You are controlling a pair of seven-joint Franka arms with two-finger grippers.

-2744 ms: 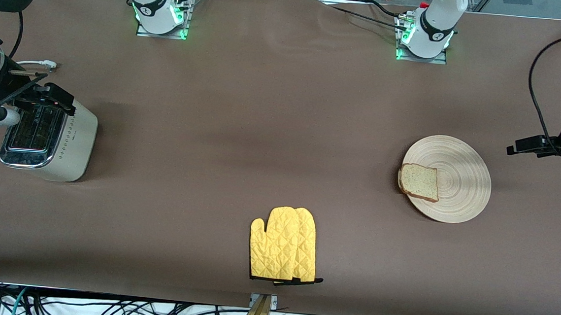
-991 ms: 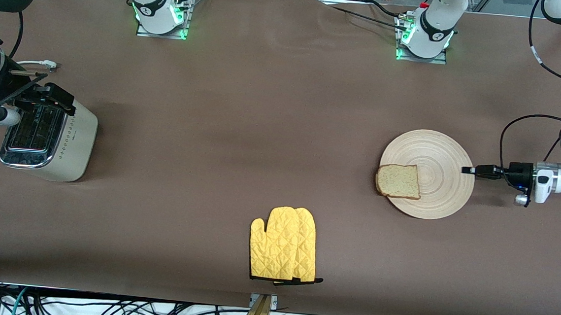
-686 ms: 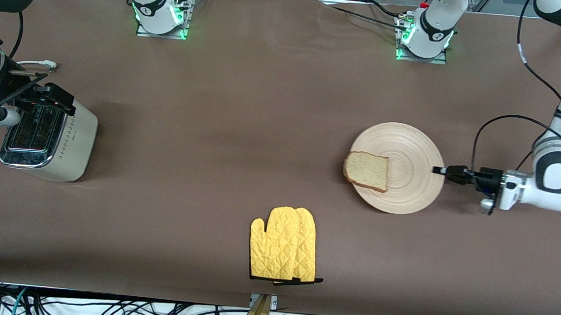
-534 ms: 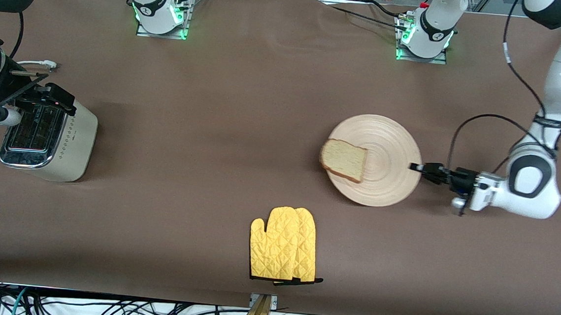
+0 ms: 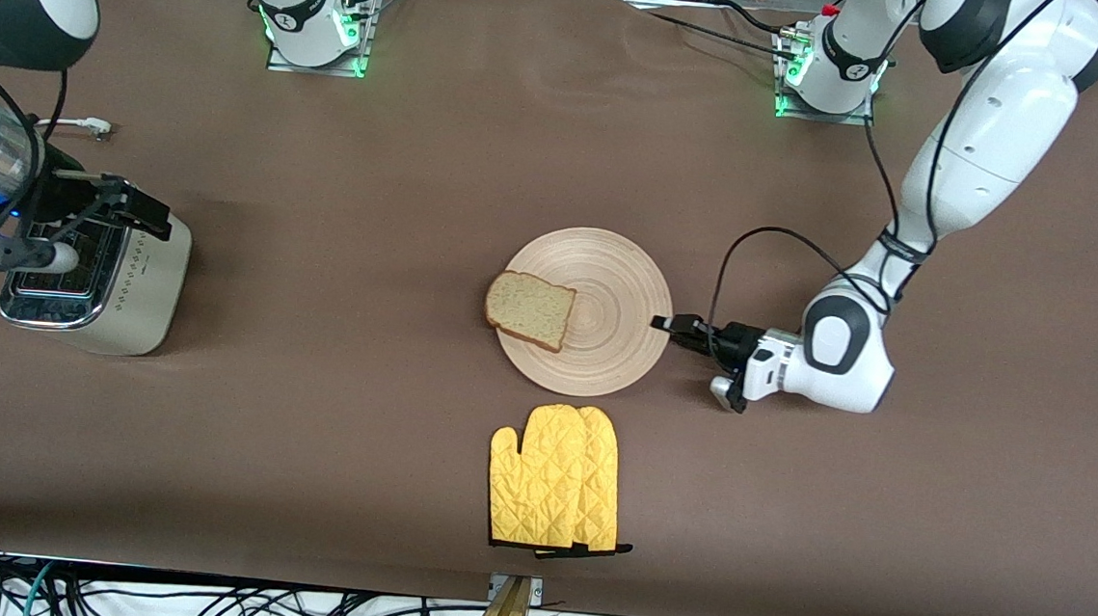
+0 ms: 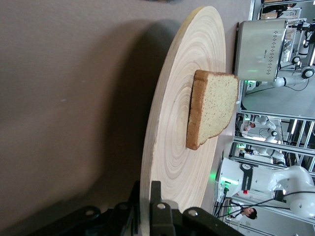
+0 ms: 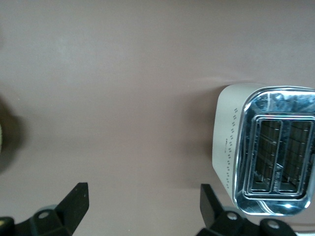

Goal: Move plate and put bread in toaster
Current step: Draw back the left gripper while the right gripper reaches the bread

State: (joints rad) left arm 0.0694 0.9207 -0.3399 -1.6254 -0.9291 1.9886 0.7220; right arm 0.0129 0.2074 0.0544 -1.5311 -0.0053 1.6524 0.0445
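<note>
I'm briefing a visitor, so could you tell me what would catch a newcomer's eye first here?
The plate with the bread at mid-table, the left gripper shut on its rim. A yellow oven mitt lies nearer the camera. The right gripper hovers open over the toaster.

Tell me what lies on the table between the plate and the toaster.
Nothing: in the front view only bare brown tablecloth runs from the plate to the toaster.

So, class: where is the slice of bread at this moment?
In the front view, the bread lies on the plate at its toaster-facing edge, mid-table, just farther from the camera than the yellow oven mitt.
</note>
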